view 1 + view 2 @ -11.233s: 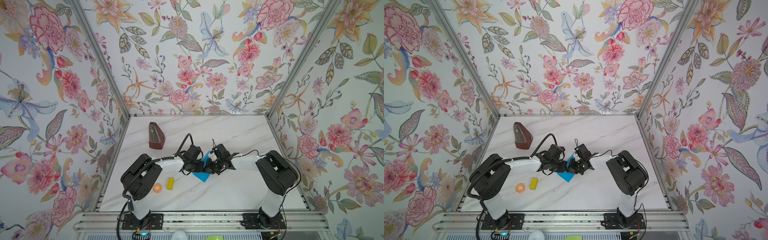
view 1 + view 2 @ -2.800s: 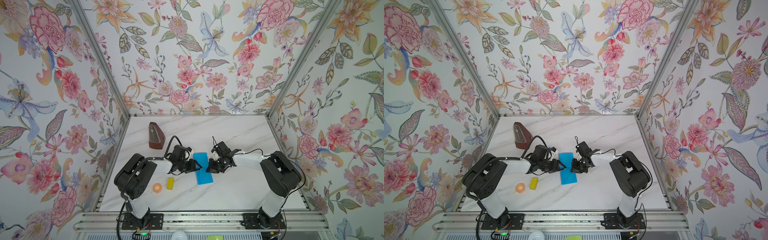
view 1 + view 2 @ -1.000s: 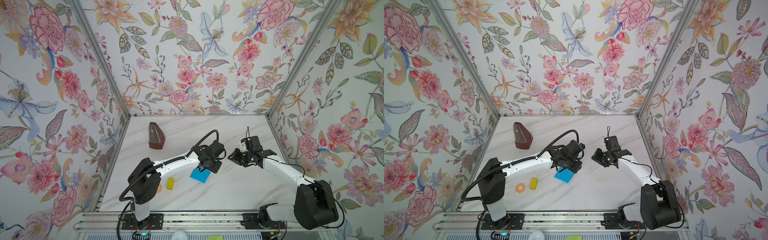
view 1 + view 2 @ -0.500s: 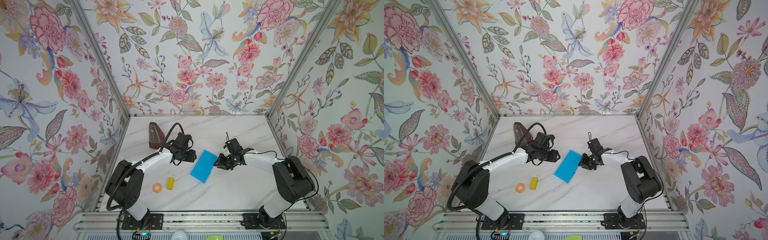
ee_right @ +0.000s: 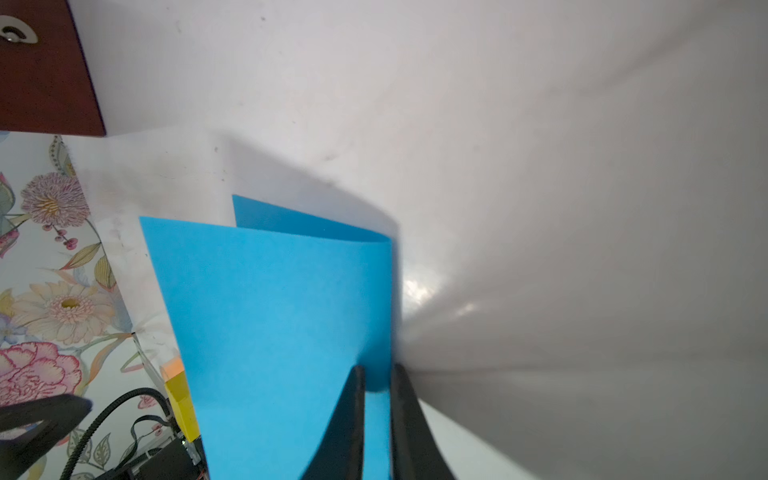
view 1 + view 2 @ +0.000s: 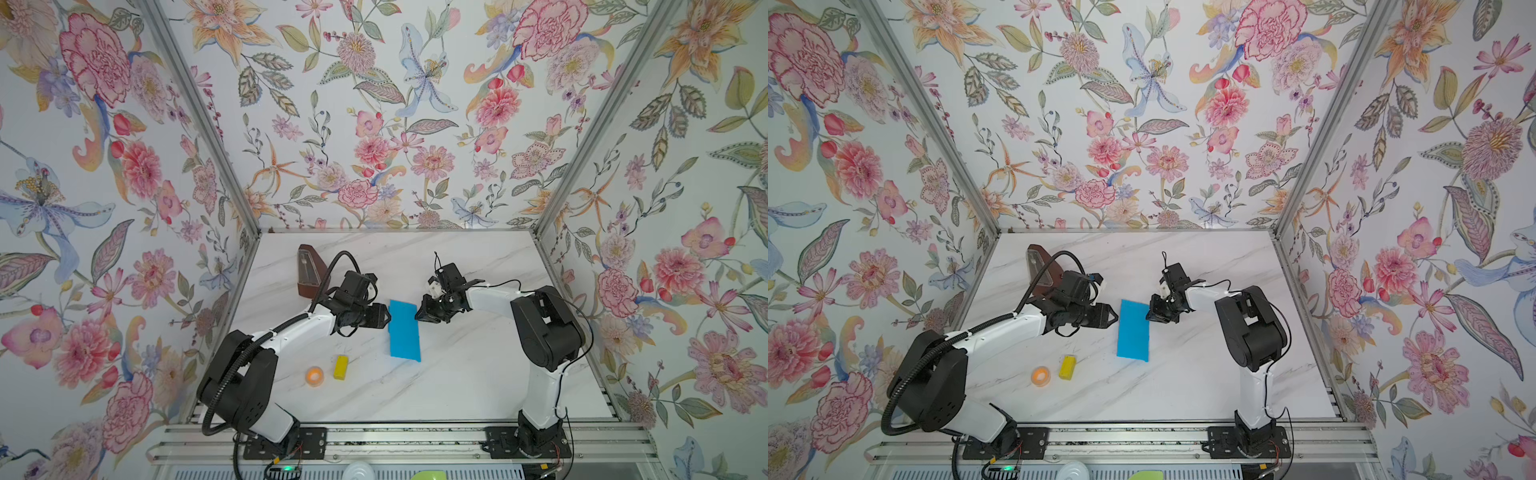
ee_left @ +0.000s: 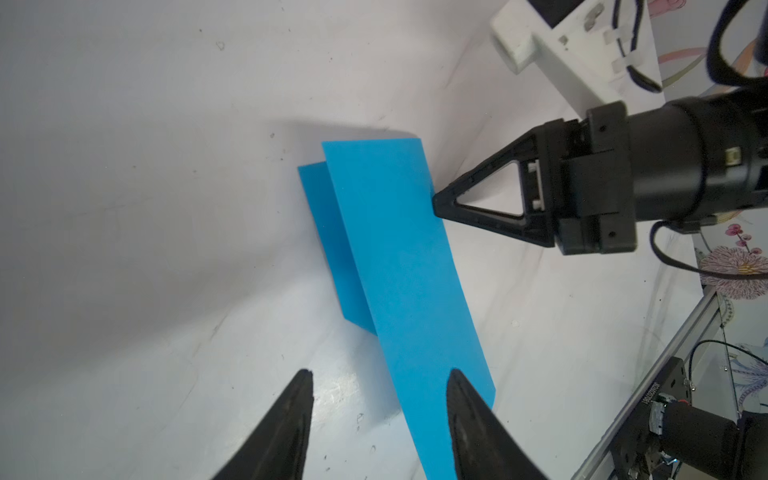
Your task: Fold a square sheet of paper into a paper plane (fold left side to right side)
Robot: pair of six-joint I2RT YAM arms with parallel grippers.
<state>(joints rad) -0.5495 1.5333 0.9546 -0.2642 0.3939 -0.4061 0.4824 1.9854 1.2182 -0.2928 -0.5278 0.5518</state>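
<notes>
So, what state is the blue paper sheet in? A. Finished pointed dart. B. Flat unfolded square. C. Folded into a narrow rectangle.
C: the blue paper sheet is a narrow rectangle, with a second layer showing under its upper flap in the left wrist view.

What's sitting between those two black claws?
The folded blue sheet of paper lies between the left gripper and the right gripper, plain in both top views.

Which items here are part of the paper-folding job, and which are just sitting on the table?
In the job: blue sheet of paper, folded to a rectangle; left gripper, jaws open beside it; right gripper, jaws shut on its edge.
Lying about: yellow block; orange ring; brown wedge-shaped case, all apart from the sheet.
</notes>
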